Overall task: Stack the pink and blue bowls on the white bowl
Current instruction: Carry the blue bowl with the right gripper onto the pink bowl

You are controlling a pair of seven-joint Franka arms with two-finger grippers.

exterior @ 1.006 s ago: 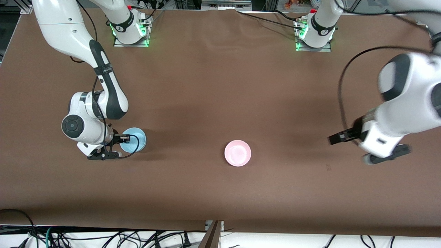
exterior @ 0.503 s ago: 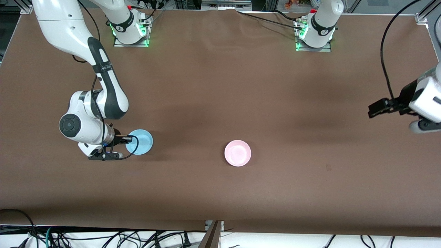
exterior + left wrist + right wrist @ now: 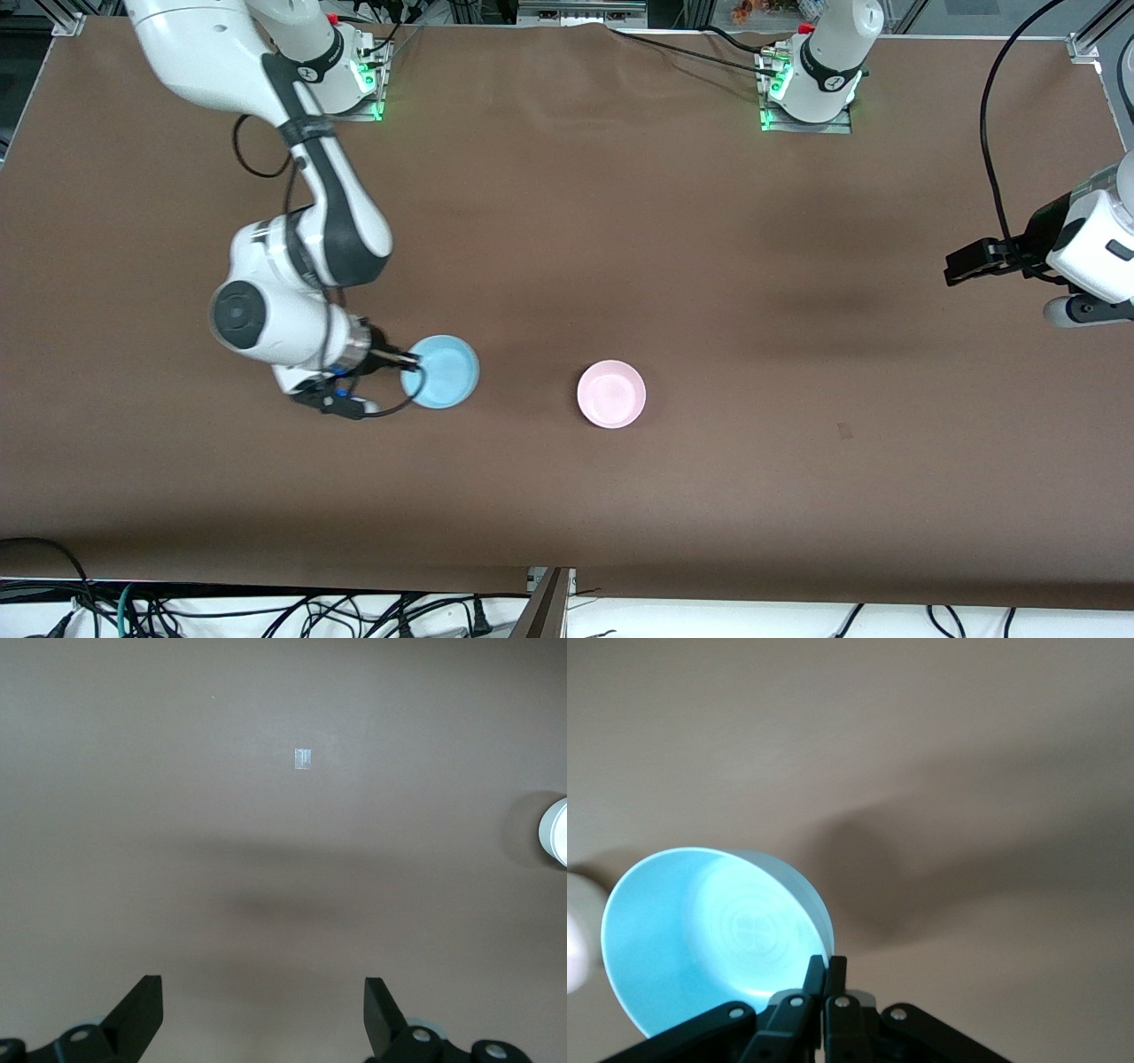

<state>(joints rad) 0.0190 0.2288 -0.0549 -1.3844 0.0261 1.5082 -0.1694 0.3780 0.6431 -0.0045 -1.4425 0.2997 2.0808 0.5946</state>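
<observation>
High front camera facing the robots over the whole table (image 3: pixel 567 221), two wrist cameras looking down close.

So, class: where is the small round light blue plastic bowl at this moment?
In the front view, the light blue plastic bowl hangs pinched by its rim in the right gripper, above the brown table, beside the pale pink bowl, toward the right arm's end.

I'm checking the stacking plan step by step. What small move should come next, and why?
Probably carry the blue bowl over to above the pink bowl: the right gripper is shut on its rim, lifted, and the pink bowl sits apart. The left gripper waits, open.
</observation>
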